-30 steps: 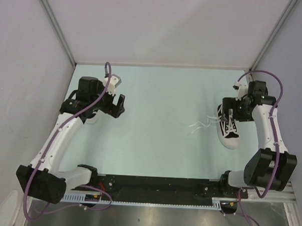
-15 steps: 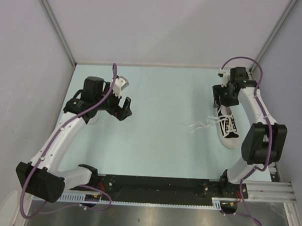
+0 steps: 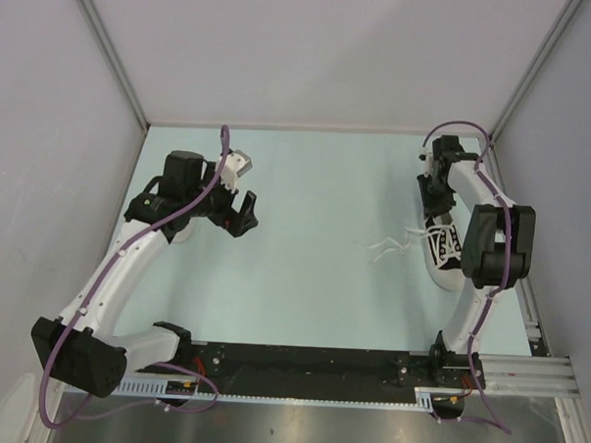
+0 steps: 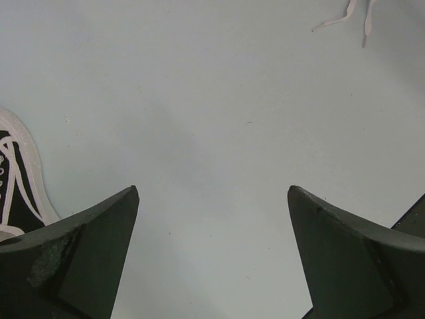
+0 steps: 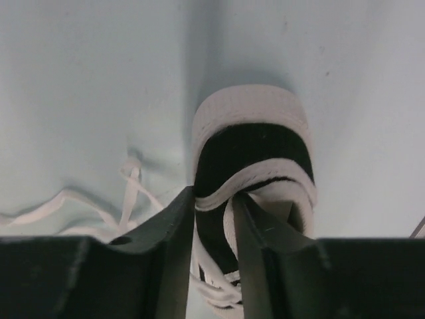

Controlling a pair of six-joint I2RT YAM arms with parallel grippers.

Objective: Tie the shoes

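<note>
**STATUS: NO KNOT VISIBLE ON EITHER SNEAKER**

My left pincer stands wide and holds nothing. It hangs over a bare patch of the pale green table. The left sneaker, a small black canvas low-top with a white rubber sole, lies just beside one finger, untouched. My own arm covers most of it in the top view, so I cannot tell the state of its lacing.

My right pincer is narrow and sits over the heel end of the right sneaker, the matching black canvas low-top at the opposite side of the table. A white strip crosses the gap between the fingers. I cannot tell whether they pinch it.

The long white laces trail loose from the right sneaker toward the table centre, with no knot in them.

Assessment: no bow is visible on either sneaker. The right sneaker needs its whole knot tied, and the left sneaker probably does too.
</note>
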